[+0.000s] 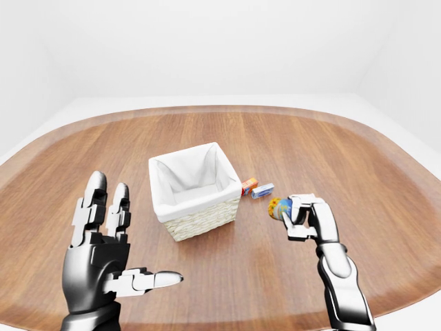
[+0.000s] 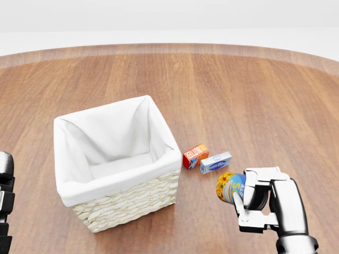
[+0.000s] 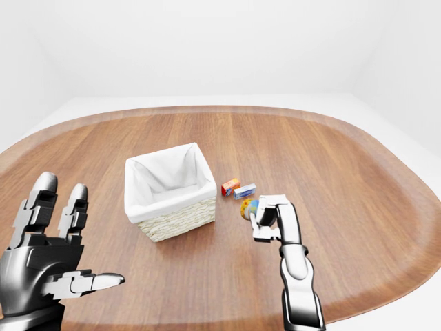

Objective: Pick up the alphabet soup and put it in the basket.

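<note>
The alphabet soup can [image 2: 230, 188], yellow and blue, lies on its side in my right hand [image 2: 249, 197], whose fingers close round it; the frames do not show whether it touches the wood. The wicker basket [image 2: 127, 203] with a white cloth lining stands left of the can, a short gap between them. My left hand [image 1: 110, 241] is open, fingers spread, at the lower left of the left-eye view, apart from the basket and empty.
A small red box [image 2: 195, 156] and a small blue-and-white box [image 2: 215, 162] lie on the wood between the basket and the can. The round wooden table [image 1: 344, 158] spreads wide around them, with white floor beyond its rim.
</note>
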{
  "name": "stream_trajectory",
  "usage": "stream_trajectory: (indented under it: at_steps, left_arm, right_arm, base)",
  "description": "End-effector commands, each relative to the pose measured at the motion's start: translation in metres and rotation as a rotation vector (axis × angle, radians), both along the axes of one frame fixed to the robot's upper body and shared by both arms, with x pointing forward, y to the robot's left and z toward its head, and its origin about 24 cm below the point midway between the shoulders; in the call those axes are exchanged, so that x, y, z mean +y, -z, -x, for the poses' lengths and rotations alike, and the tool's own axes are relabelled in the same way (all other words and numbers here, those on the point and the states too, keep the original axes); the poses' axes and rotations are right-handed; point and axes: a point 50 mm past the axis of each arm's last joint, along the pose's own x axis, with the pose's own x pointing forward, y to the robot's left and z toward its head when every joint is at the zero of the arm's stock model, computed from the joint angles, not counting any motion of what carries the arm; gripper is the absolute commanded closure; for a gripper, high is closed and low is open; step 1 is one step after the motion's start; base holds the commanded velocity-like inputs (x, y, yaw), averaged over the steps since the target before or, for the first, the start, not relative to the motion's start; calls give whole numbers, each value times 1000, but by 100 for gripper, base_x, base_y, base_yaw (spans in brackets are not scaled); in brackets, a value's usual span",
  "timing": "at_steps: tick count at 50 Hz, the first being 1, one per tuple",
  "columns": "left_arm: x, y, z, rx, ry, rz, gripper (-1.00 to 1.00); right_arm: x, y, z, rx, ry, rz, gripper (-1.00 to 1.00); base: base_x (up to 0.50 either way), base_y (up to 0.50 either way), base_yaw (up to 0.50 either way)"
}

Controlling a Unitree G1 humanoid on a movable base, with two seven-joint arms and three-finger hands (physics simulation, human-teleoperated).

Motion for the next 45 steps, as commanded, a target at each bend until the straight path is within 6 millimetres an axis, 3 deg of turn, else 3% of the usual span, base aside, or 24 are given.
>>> stream_trajectory:
  at_steps: [1, 19, 37, 45]
  left_arm:
    - [-1, 1, 0, 3, 3, -1, -100]
    - [-1, 1, -1, 2, 7, -2, -100]
    - [-1, 2, -1, 2, 11, -3, -100]
    - [0, 2, -1, 3, 12, -3, -100]
  right_arm:
    - [0, -33, 6, -102, 1, -19, 100]
    - [18, -86, 10, -334, -73, -1, 100]
    - [42, -131, -13, -533, -146, 18, 100]
    - [51, -133, -25, -532, -162, 29, 100]
  base:
    - [0, 0, 0]
    - [0, 0, 0]
    - [0, 0, 0]
    - [0, 0, 0]
